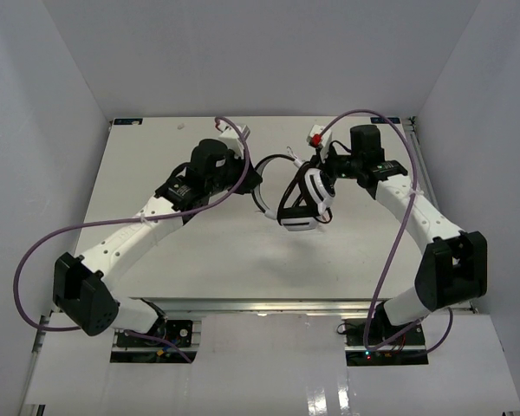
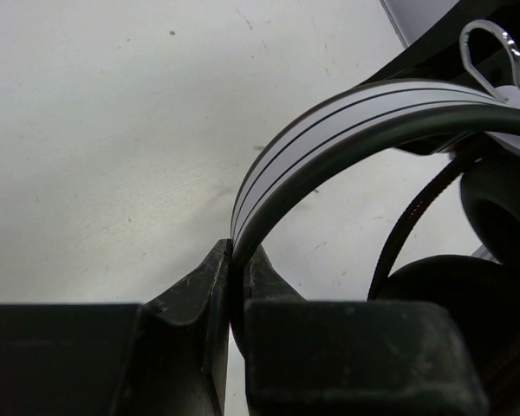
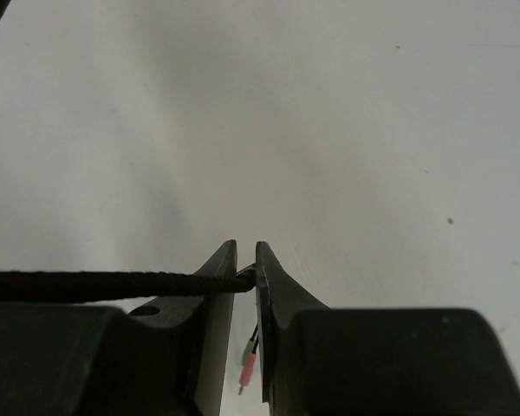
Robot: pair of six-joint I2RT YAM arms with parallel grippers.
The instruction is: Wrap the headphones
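The headphones hang in mid-table, held off the surface, with white earcups, black pads and a thin headband. My left gripper is shut on the headband; in the left wrist view the white-striped band arcs up out of the closed jaws, with black pads to the right. My right gripper is shut on the thin black cable, which enters from the left between the jaws. The cable's pink and green plugs dangle below the fingers.
Thick purple robot cables loop beside both arms, the right one along the right arm. White walls enclose the table on three sides. A metal rail runs along the near edge.
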